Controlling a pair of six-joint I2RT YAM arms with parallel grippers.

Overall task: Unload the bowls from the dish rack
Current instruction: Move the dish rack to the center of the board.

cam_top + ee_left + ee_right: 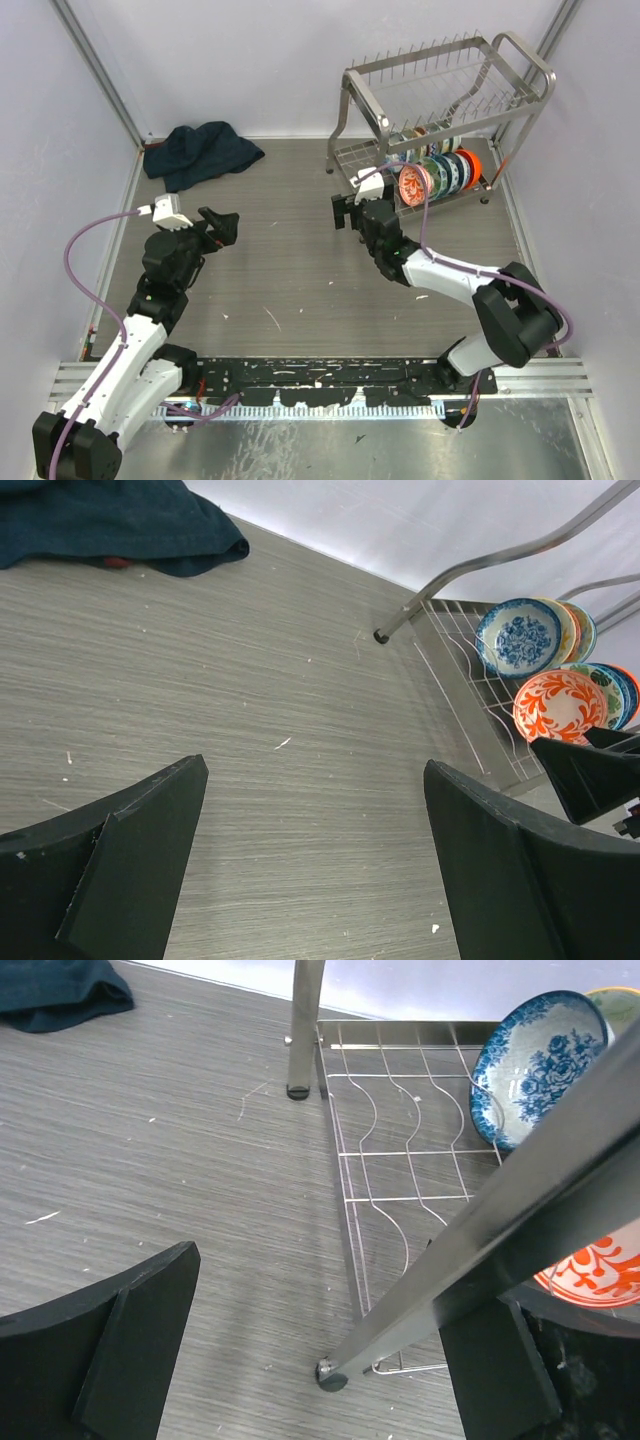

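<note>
The silver dish rack point(445, 95) stands at the back right. Several bowls point(440, 172) stand on edge in a row on its lower tier. A red-orange patterned bowl point(413, 183) is nearest the front and a plain orange one point(470, 165) is at the far end. My right gripper point(357, 210) hovers open just left of the rack's front corner. In the right wrist view the rack's leg point(480, 1230) crosses in front of the right gripper point(320, 1275), with a blue floral bowl point(535, 1060) behind. My left gripper point(224, 227) is open over bare table, far from the rack.
A crumpled dark blue cloth point(200, 152) lies at the back left of the grey wood-grain table point(290, 270). White walls close in the sides and back. The rack's upper tier of prongs point(430, 70) holds nothing.
</note>
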